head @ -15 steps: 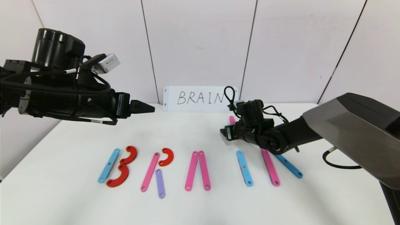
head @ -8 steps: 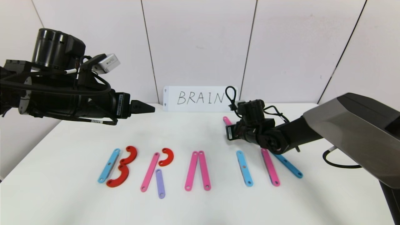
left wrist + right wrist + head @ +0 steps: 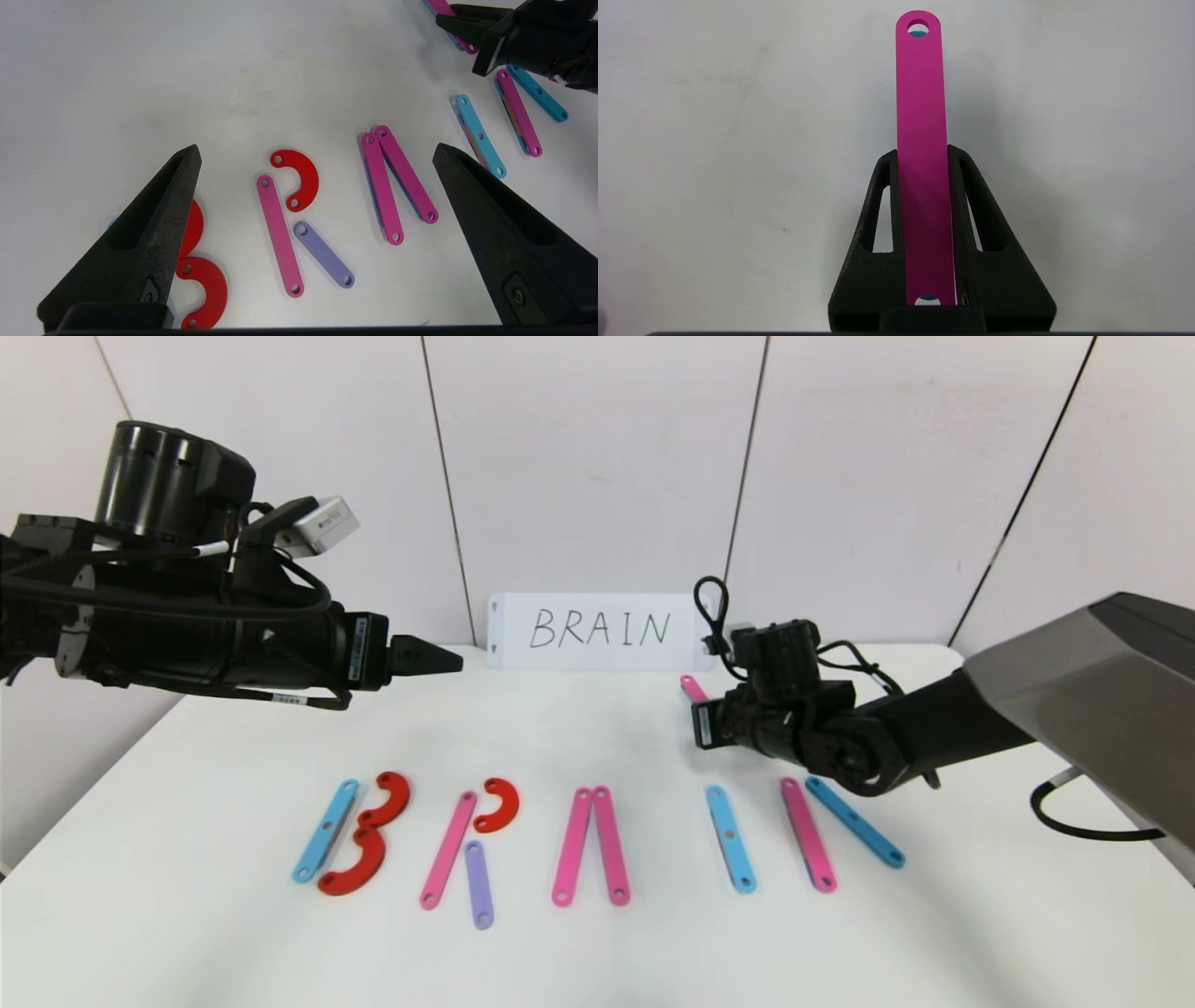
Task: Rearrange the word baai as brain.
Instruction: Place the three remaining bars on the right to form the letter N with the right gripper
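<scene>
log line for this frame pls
right gripper: shut on pink bar, above table | left gripper: open, idle | N unfinished

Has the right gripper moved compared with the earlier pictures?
Yes. The right gripper, shut on a pink bar, has shifted slightly up and to the robot's right.

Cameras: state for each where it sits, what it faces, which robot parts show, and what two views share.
Head: above, facing the table; both arms show.
Left wrist: on the raised left arm, looking down at the letters; open left gripper frames it.
Right wrist: behind the right gripper, shut on a pink bar.
Shared: head and left wrist show the purple bar.
</scene>
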Robot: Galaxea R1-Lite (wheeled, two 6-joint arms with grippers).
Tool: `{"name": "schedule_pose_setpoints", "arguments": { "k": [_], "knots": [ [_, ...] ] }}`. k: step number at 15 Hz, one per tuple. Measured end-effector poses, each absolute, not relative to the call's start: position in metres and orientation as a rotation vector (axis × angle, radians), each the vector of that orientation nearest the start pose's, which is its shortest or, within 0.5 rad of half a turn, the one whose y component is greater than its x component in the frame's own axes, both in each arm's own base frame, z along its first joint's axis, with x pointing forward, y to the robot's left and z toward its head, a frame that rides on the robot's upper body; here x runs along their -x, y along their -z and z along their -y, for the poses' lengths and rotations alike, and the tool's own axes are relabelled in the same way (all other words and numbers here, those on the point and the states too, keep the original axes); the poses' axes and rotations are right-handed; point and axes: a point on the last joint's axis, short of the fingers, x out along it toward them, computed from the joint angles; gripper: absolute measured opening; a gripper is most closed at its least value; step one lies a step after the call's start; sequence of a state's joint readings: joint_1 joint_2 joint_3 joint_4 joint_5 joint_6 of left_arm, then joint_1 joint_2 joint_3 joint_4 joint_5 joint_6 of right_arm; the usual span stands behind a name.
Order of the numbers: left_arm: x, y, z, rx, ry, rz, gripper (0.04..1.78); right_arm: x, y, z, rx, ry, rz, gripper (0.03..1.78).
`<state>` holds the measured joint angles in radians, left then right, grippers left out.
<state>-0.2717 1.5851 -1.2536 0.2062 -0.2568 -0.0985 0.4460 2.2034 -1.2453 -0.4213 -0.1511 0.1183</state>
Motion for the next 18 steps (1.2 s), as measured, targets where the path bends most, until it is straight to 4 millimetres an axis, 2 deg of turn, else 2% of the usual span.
{"name": "schedule_pose_setpoints", "arguments": {
  "k": [4,7,11,14,18],
  "knots": [
    [-0.269,-0.263,0.081,0.090,0.489,-0.568,1.74,-0.356,-0.116,-0.145,0.013,-0.205,-0.530,0.30],
    [-0.269,-0.263,0.081,0.090,0.489,-0.568,1.74,-0.330,-0.122,-0.111,-0.015,-0.137,-0.558,0.30],
    [-0.269,-0.262,0.081,0.090,0.489,-0.570,1.74,-0.303,-0.116,-0.067,-0.055,-0.041,-0.613,0.30],
    [-0.269,-0.262,0.081,0.090,0.489,-0.570,1.74,-0.292,-0.109,-0.051,-0.079,-0.027,-0.618,0.30],
    [-0.269,-0.262,0.081,0.091,0.489,-0.571,1.74,-0.280,-0.095,-0.041,-0.086,-0.031,-0.638,0.30]
  ]
}}
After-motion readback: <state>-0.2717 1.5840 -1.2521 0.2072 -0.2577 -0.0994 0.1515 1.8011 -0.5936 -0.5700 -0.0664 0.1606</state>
